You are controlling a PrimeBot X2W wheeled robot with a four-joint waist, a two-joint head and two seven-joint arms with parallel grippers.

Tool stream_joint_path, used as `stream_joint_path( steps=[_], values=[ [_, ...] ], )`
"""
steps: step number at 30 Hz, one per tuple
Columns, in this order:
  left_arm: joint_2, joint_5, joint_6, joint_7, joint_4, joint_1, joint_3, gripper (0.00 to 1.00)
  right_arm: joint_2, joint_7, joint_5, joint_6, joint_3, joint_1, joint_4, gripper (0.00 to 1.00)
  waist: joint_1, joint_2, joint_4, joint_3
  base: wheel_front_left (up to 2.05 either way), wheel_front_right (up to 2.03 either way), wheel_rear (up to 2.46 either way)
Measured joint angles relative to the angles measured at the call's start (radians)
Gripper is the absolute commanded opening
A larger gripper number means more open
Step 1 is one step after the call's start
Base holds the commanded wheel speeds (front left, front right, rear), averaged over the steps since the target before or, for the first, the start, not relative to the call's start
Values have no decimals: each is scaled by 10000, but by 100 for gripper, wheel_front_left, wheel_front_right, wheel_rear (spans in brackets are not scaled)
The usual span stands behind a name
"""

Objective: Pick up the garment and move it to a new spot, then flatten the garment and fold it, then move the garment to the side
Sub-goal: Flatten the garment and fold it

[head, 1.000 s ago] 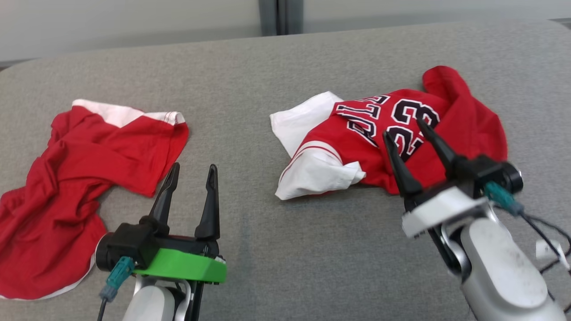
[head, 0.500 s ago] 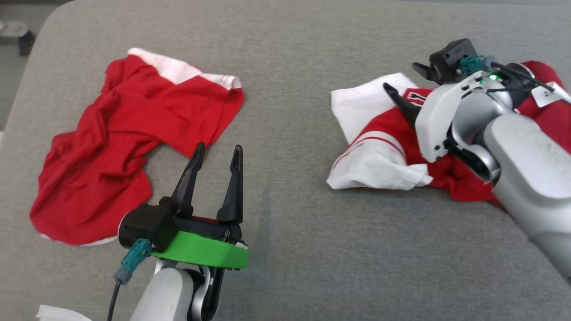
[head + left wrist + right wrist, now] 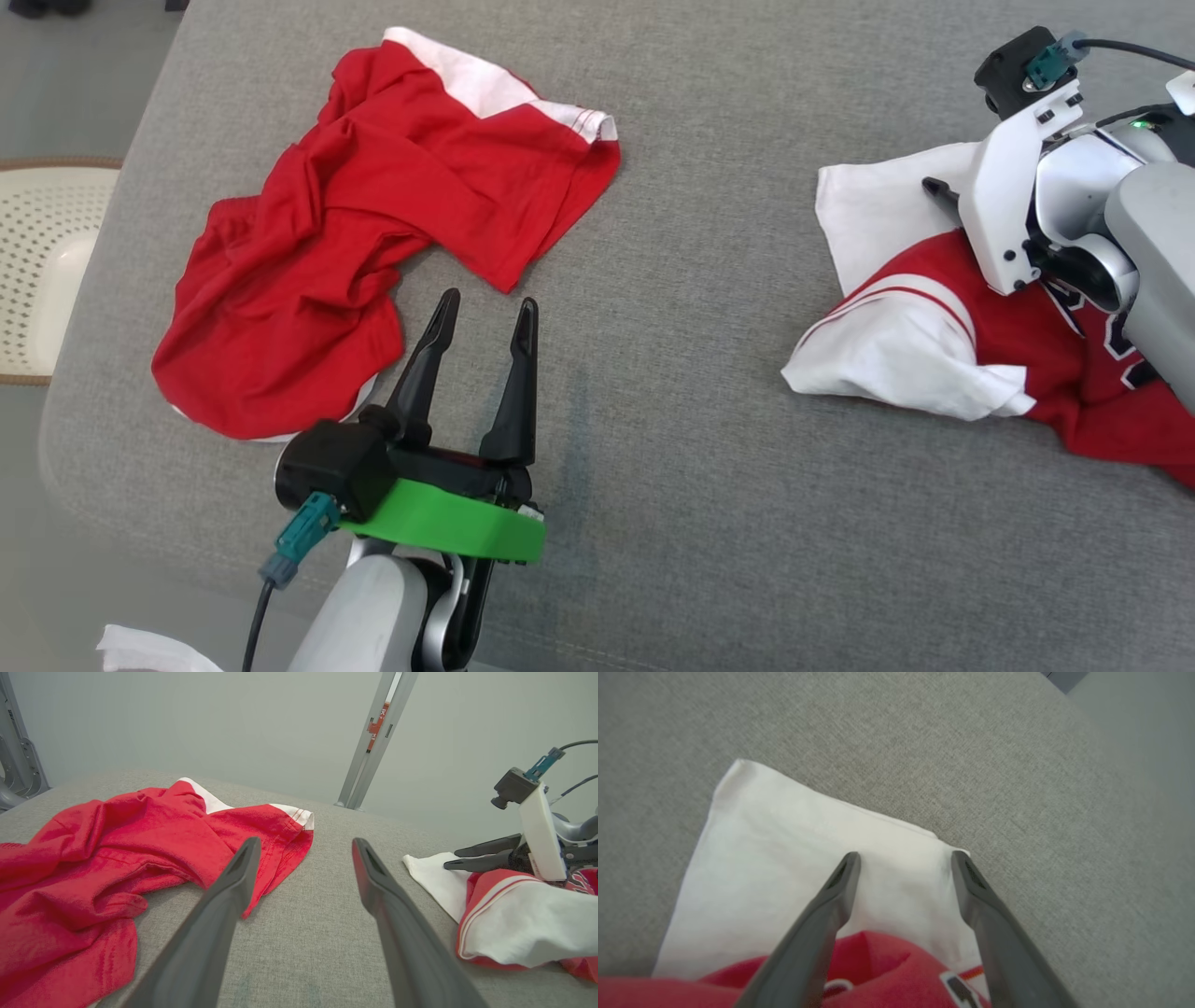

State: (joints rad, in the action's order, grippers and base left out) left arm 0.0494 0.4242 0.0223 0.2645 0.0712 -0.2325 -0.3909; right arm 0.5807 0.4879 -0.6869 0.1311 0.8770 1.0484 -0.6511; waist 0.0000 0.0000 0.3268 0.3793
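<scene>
A crumpled red and white jersey, the garment (image 3: 1018, 327), lies at the right on the grey padded surface (image 3: 691, 392). My right gripper (image 3: 936, 192) hangs over its white sleeve (image 3: 784, 858), open, fingers pointing down with nothing between them. In the right wrist view the right gripper (image 3: 906, 855) has its tips over the sleeve's far edge. A second red garment with a white band (image 3: 373, 215) lies rumpled at the left. My left gripper (image 3: 490, 301) is open and empty, just right of that garment's near corner. The left wrist view shows the left gripper (image 3: 305, 842), the jersey (image 3: 504, 910) and the right gripper (image 3: 451, 859).
The padded surface ends in a rounded edge at the left, with a white perforated object (image 3: 37, 261) on the floor beyond it. A white tag on the left arm's cable shows at the bottom left. A grey post (image 3: 373, 742) stands against the wall behind.
The head camera has swung, shifting the whole picture right and up. My right gripper has gone from the jersey's numbers down to its white sleeve and tipped downward. The left gripper has moved and turned a little.
</scene>
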Motion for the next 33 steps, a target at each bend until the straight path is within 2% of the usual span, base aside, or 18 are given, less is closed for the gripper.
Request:
stream_joint_path(
  steps=[8,9,10,11,16,22,27,33],
  values=[
    [0,19,-65,0,0,-33,-155,100,309,249,-717,0,905,340,-341,100,0,0,388,270,0,0,0],
    [0,19,-77,0,-8,-40,-144,100,347,303,-819,0,1068,424,-334,98,0,0,416,306,0,0,0],
    [-2,19,-88,0,-10,-45,-138,100,405,305,-917,0,1179,488,-326,15,0,0,442,336,0,0,0],
    [-2,19,-90,0,-10,-50,-127,100,449,259,-978,2,1243,532,-313,0,0,0,460,360,0,0,0],
    [0,19,-90,0,-6,-93,-104,100,468,-430,-1078,10,1685,834,-318,0,0,0,523,435,0,0,0],
    [-2,52,-96,0,-4,-120,-151,100,345,-2393,-468,6,1519,1766,-976,0,0,0,519,405,0,0,0],
    [-2,67,-98,0,-10,-139,-205,100,27,-4449,596,6,959,2805,-2224,0,0,0,558,375,0,0,0],
    [-2,107,-127,0,-13,-143,-198,100,-631,-6928,2295,6,-238,3937,-4217,0,0,0,635,374,0,0,0]
  ],
)
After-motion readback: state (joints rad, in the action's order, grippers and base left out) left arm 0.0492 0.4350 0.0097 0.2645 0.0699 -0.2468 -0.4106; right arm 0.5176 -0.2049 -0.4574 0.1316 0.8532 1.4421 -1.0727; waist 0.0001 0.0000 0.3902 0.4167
